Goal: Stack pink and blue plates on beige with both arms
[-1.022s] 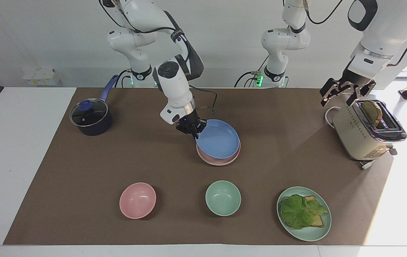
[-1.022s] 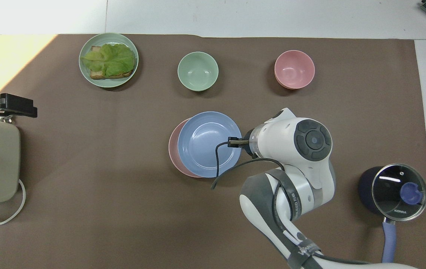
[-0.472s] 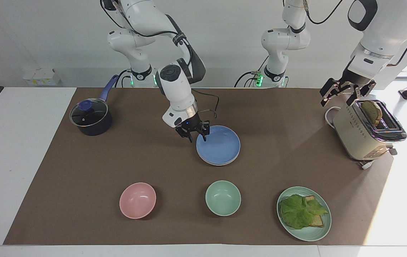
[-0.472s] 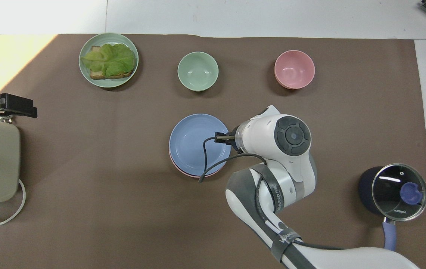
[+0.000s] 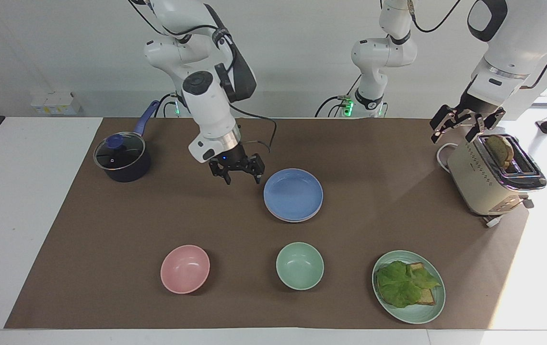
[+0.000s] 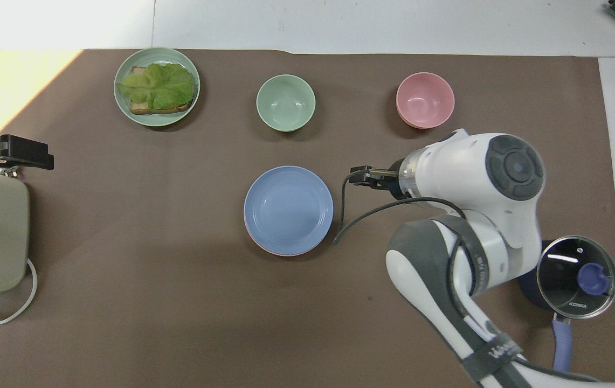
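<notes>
The blue plate [image 5: 293, 194] [image 6: 288, 209] lies flat on top of a stack in the middle of the brown mat. A thin sliver of the pink plate [image 6: 280, 253] [image 5: 292, 220] shows under its rim. The beige plate is hidden. My right gripper [image 5: 243, 181] [image 6: 354, 177] hangs open and empty well above the mat, beside the stack toward the right arm's end, not touching it. Over the toaster at the left arm's end, my left gripper [image 5: 450, 138] [image 6: 46, 153] waits open with nothing in it.
A dark pot with a glass lid [image 5: 121, 158] stands at the right arm's end. A pink bowl [image 5: 185, 268], a green bowl [image 5: 299, 265] and a mint plate with toast and lettuce [image 5: 414, 314] sit farther from the robots than the stack. The cream toaster [image 5: 486, 184] holds a bread slice.
My right gripper opened and let go of the blue plate, which dropped flat onto the pink one. The gripper then pulled away toward the right arm's end. The left arm stayed still.
</notes>
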